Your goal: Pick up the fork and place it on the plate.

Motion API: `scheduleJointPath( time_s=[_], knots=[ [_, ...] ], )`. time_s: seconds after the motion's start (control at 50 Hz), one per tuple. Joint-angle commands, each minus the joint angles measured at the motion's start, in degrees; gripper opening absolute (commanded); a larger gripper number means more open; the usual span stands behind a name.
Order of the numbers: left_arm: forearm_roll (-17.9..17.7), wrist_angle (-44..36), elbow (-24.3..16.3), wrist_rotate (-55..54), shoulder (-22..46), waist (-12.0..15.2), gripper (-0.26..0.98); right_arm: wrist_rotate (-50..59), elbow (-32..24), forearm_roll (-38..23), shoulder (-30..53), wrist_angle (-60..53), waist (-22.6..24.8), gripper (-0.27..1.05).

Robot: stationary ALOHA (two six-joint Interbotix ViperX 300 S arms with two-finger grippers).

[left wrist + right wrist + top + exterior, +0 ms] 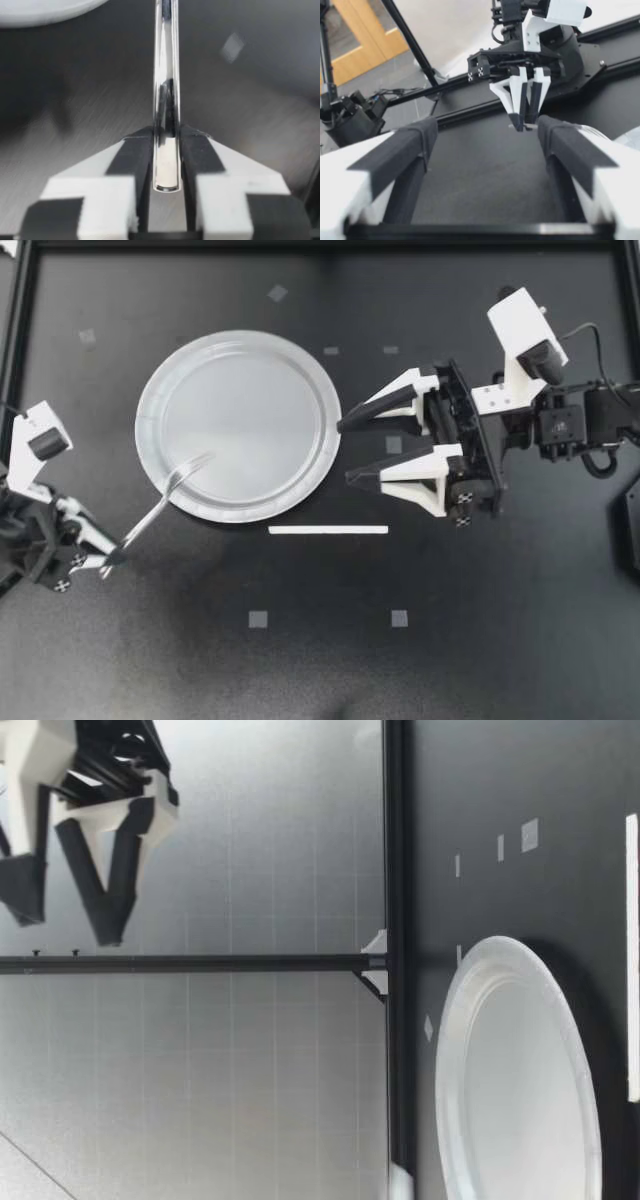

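Fork sat clamped at handle end between fingers of my left gripper, tines over plate rim (contact unclear to me). My right gripper hung wide open, empty, beside plate.

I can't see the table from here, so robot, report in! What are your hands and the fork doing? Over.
Left hand shut on fork handle. Tines over plate rim. Right hand open, empty, beside plate. Nothing in the way.
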Motion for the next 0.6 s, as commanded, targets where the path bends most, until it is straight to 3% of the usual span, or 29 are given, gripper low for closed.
scheduleJointPath(
  time_s=[0.0,0.2,0.58],
  knots=[
    [0.7,4.66,0.62,-1.58,-0.53,1.05,0.0,-0.09,-0.7,0.18,0.53,-0.53,-0.35,0.79],
    [1.58,6.94,0.09,-3.25,0.0,1.67,0.0,0.0,-0.7,0.18,1.85,-1.85,-0.44,0.79],
    [2.37,18.37,-2.99,-5.19,4.31,1.76,0.0,0.09,-0.62,0.18,2.46,-2.46,-0.35,0.78]
  ],
)
